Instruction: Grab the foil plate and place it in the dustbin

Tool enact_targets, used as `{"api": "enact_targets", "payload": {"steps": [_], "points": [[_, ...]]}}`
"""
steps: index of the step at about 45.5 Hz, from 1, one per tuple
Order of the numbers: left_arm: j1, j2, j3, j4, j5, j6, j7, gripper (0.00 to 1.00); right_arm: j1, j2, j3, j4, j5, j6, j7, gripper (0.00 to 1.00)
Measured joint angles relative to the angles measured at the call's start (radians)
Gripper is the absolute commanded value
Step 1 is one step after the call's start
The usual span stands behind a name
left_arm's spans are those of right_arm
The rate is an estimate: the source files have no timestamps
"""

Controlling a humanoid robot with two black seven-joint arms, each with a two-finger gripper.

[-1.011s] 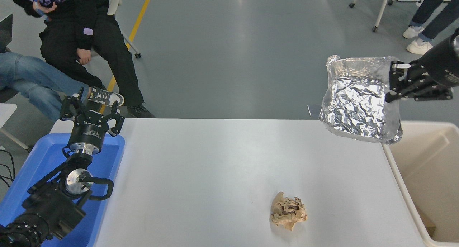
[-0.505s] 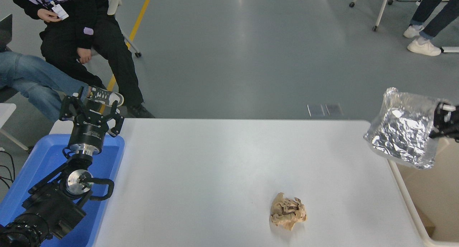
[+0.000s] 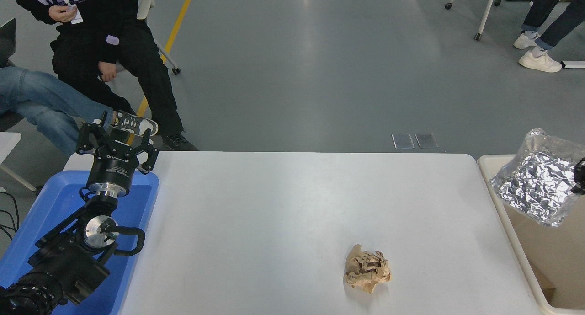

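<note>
One foil plate [image 3: 539,189] hangs over the dustbin [image 3: 512,232], touching the right fingers [image 3: 581,175].

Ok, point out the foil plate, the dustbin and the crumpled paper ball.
foil plate [image 3: 534,191]: head view, on its crinkled silver centre.
dustbin [image 3: 488,161]: head view, on the cream rim at its far left corner.
crumpled paper ball [image 3: 367,269]: head view, on the middle of the tan wad.

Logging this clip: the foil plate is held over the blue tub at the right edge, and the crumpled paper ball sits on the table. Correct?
Not quite. The head view shows the foil plate over the cream dustbin at the right edge, not the blue tub, which sits at the left. The crumpled paper ball does sit on the table.
</note>
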Motion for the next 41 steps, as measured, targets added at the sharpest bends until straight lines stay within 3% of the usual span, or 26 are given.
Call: {"api": "enact_targets", "payload": {"steps": [16,30,31,34,36,41], "points": [[0.000,0.000,0.000,0.000,0.000,0.000,0.000,0.99,-0.192,0.071,0.043,-0.133,0.000,-0.242,-0.069,0.00],[0.000,0.000,0.000,0.000,0.000,0.000,0.000,0.99,-0.253,0.084,0.052,-0.160,0.000,-0.335,-0.088,0.00],[0.000,0.000,0.000,0.000,0.000,0.000,0.000,0.99,-0.255,0.085,0.052,-0.161,0.000,-0.338,-0.089,0.04],[0.000,0.000,0.000,0.000,0.000,0.000,0.000,0.99,-0.260,0.085,0.054,-0.161,0.001,-0.348,-0.090,0.39],[0.000,0.000,0.000,0.000,0.000,0.000,0.000,0.99,-0.260,0.085,0.057,-0.161,0.002,-0.355,-0.091,0.56],[0.000,0.000,0.000,0.000,0.000,0.000,0.000,0.99,-0.261,0.085,0.076,-0.162,0.002,-0.386,-0.091,0.70]]}}
